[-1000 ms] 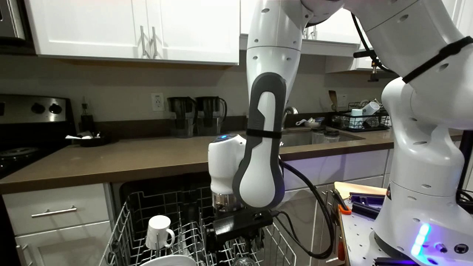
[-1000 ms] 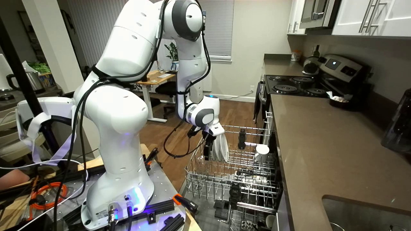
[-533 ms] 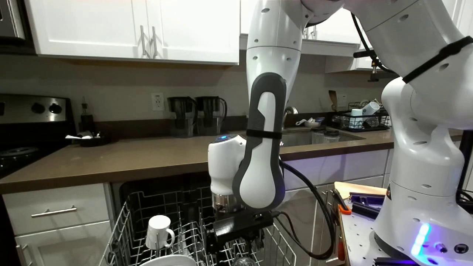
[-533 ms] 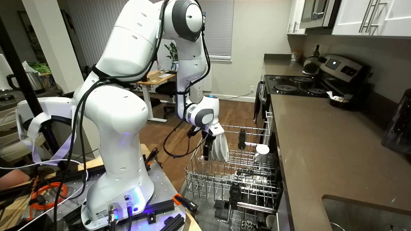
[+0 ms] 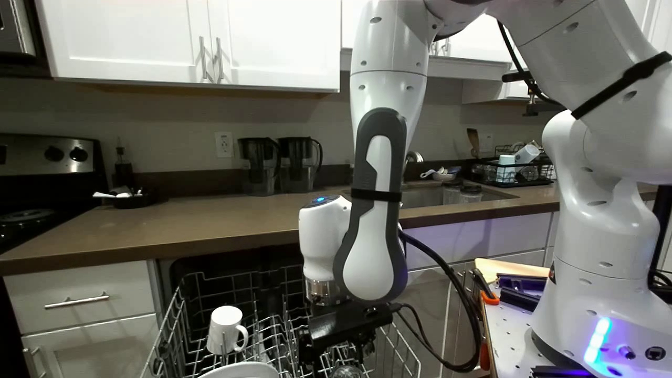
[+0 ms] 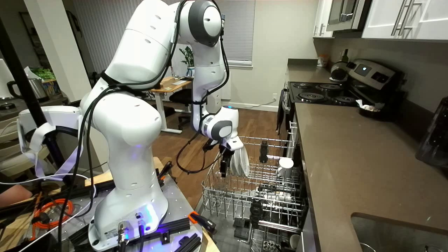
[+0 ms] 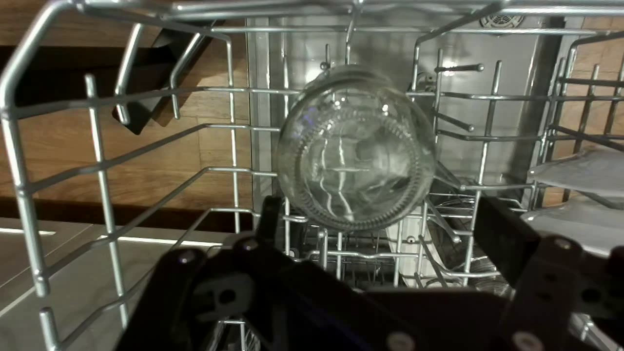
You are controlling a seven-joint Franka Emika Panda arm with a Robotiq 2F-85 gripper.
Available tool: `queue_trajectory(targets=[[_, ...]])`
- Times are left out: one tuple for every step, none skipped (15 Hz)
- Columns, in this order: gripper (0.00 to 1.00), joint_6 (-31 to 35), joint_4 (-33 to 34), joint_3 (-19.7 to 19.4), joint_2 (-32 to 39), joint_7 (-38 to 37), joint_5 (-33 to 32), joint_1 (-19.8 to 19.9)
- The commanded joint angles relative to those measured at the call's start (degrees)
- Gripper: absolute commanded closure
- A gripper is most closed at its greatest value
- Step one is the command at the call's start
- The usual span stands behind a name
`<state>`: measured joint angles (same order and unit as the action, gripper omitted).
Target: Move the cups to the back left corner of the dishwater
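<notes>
A: closest thing first, is the gripper (image 7: 385,222) grabbing anything? Looks let go to me, fingers (image 7: 504,234) spread wide

B: yeah, released. Clear glass (image 7: 356,151) right by it in the wrist view, looks base up, can't tell if a finger touches it

A: where's it sitting?

B: dishwasher rack (image 7: 21,189), toward the front right corner if you're facing the brown countertop (image 5: 157,223). White plates (image 6: 243,162) stand on edge just beside the gripper. Whole rack is off the left edge of the perforated tabletop (image 5: 506,328) in an exterior view

A: and the white mug (image 5: 223,329)?

B: further in, near the rack's back left corner, looks bottom up, well apart from the gripper

A: past that?

B: two black-lidded pitchers (image 5: 257,149) along the countertop's back edge, coil stove (image 6: 316,91) at its left edge, then way back a wooden desk (image 6: 167,87) with a pale thing (image 6: 179,82) near its right edge, too small to name
</notes>
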<state>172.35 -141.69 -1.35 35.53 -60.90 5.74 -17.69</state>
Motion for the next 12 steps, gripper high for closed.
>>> queue_trajectory(targets=[[0.0, 1.9, -1.3, 1.0, 0.2, 2.2, 3.4, 0.7], [0.0, 1.9, -1.2, 1.5, 0.5, 2.5, 3.7, 1.2], [0.0, 2.2, -1.1, 2.4, 0.9, 3.0, 4.1, 2.1], [0.0, 2.4, -0.9, 3.0, 1.2, 3.2, 4.5, 2.7], [0.0, 2.9, -0.7, 3.6, 1.6, 3.4, 4.7, 3.2], [0.0, 3.3, -0.6, 4.1, 1.9, 3.5, 5.0, 3.6], [0.0, 3.6, -0.4, 4.7, 2.4, 3.8, 5.3, 4.3], [0.0, 4.0, -0.2, 5.3, 2.8, 4.3, 5.7, 4.8], [0.0, 4.1, -0.1, 5.9, 3.2, 4.8, 5.9, 5.6], [0.0, 3.7, 0.0, 6.4, 3.5, 5.4, 6.0, 6.1], [0.0, 3.3, 0.2, 6.5, 3.9, 5.8, 6.2, 6.3], [0.0, 2.8, 0.3, 6.7, 4.1, 6.1, 6.4, 6.6]])
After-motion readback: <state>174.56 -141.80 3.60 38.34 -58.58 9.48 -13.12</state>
